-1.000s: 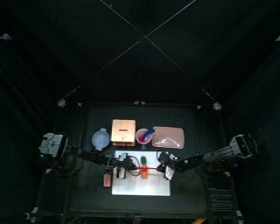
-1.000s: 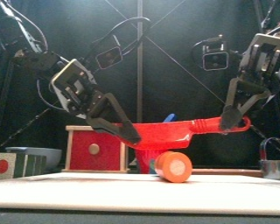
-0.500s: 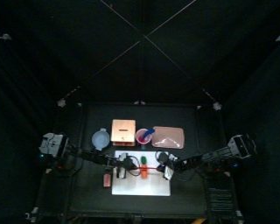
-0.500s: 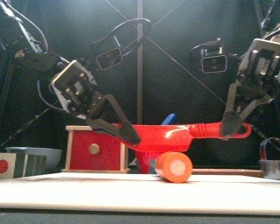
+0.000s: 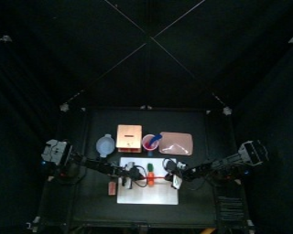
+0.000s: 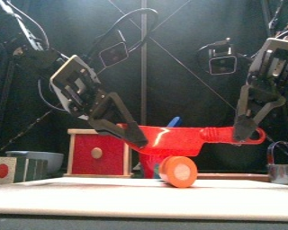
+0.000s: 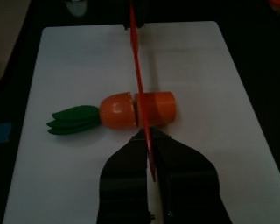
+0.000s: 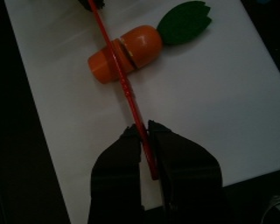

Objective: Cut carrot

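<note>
**On the white board: carrot under a red knife**

On your white board [image 7: 213, 79] lies the carrot [image 7: 136, 108], orange with a green top, near the board's middle. A red knife [image 8: 116, 74] spans it crosswise, blade above the orange body. Your left gripper [image 7: 150, 150] has its jaws pinching one end of the knife; your right gripper [image 8: 146, 144] has its jaws pinching the other. Behind the board on the worktop [image 5: 192, 194] stand a tan box [image 5: 129, 138] and a red bowl [image 6: 171, 139].

Glossy plastic carrot [image 7: 136, 108], matt white board [image 7: 213, 79]
</note>
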Controlling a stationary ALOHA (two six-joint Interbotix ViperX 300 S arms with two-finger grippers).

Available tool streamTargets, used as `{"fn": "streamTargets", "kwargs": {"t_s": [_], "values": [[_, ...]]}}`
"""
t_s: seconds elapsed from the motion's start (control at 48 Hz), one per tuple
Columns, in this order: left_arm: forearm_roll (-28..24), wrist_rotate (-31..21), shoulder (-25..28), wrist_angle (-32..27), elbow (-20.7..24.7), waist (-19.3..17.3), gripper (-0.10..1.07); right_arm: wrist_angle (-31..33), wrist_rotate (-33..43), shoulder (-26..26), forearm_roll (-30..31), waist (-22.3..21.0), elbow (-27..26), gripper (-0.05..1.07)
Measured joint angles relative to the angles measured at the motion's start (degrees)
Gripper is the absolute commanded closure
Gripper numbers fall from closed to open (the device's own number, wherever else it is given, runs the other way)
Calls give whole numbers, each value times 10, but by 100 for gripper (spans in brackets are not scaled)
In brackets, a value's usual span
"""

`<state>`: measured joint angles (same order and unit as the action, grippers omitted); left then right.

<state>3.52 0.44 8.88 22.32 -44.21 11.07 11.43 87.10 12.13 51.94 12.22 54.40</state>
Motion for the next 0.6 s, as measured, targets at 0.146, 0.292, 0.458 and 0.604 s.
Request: {"fn": "streamTargets", "kwargs": {"t_s": [0.146,0.292,0.458,0.604], "values": [[2,-1,3,1,2,0,65,9,0,0,-1,0,-1,72],[2,-1,4,1,2,0,65,22,0,0,1,0,-4,72],[3,-1,3,1,2,-2,65,27,-1,0,3,0,-6,72],[2,-1,3,1,3,-4,65,29,-1,0,4,0,-6,72]]}}
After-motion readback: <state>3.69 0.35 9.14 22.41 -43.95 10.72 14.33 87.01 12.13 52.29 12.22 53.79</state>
